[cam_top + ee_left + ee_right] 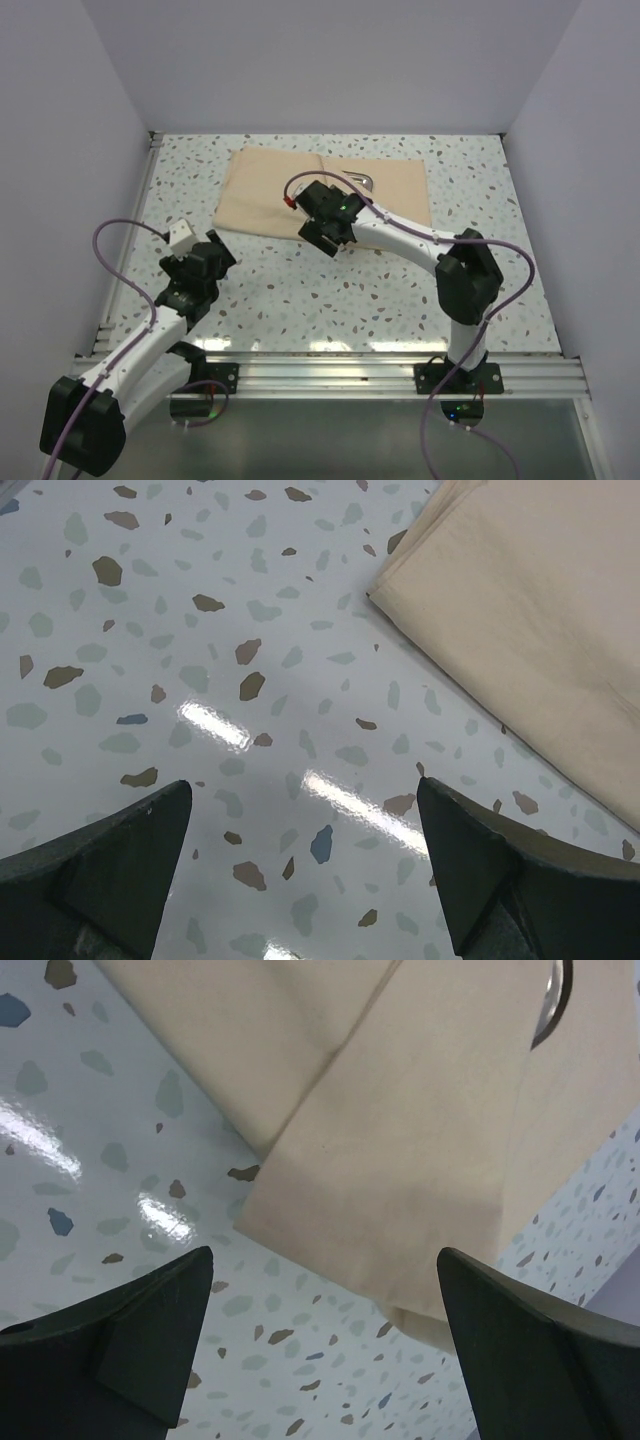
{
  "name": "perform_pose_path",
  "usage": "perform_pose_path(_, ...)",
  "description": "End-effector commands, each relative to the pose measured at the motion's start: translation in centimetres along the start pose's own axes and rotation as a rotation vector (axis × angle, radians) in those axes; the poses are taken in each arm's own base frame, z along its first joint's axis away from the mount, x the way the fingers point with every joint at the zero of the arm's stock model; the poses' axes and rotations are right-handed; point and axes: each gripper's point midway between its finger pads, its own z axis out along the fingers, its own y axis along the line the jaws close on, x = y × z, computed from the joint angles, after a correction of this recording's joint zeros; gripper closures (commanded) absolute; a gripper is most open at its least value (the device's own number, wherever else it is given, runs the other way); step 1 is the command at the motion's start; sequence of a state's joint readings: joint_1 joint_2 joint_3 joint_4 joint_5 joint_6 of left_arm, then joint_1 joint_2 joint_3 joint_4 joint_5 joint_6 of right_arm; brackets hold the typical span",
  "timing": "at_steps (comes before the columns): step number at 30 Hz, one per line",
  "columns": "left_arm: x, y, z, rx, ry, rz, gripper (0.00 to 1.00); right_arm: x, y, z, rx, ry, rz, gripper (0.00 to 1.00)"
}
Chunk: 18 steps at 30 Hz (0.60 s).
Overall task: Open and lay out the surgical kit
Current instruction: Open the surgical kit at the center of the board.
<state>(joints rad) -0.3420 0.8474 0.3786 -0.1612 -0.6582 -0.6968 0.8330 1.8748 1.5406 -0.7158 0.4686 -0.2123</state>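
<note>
Speckled table (300,300) lies below left tool (300,815) and right tool (325,1285), gaping empty

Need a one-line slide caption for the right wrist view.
Open right gripper over the near edge of the folded wrap on the speckled table, shiny metal peeking out top right.

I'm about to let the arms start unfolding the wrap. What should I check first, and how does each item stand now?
1. The right gripper is open and empty: ok.
2. The left gripper is open and empty: ok.
3. The cloth wrap lies folded and flat on the table: ok.
4. The right gripper is above the wrap's near edge: ok.
5. The left gripper is above the wrap: not ok, it is over bare table beside a corner.
6. Where the instruments lie under the folds: cannot tell; only a shiny metal piece shows.
</note>
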Motion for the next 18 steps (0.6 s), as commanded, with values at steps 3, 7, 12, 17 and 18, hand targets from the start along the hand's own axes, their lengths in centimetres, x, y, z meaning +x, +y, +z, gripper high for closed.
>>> perform_pose_path(3,-1.2,-0.6,-0.2,0.027,-0.053,-0.059,0.01,0.6,1.0,1.3,-0.016,0.037,-0.113,0.02)
perform_pose_path(7,-1.1,-0.6,-0.2,0.029,-0.049,-0.057,0.00,1.0,1.8,2.9,-0.022,0.077,-0.135,0.02)
perform_pose_path(12,-1.1,-0.5,-0.3,0.030,-0.052,-0.060,0.01,2.1,1.6,5.0,0.027,0.141,-0.168,0.01)
perform_pose_path(17,-1.2,-0.5,-0.3,0.032,-0.054,-0.063,0.01,2.3,0.2,6.2,0.078,0.169,-0.134,0.02)
perform_pose_path(18,-1.2,-0.5,-0.3,0.030,-0.054,-0.062,0.01,2.2,0.0,6.3,0.084,0.167,-0.126,0.04)
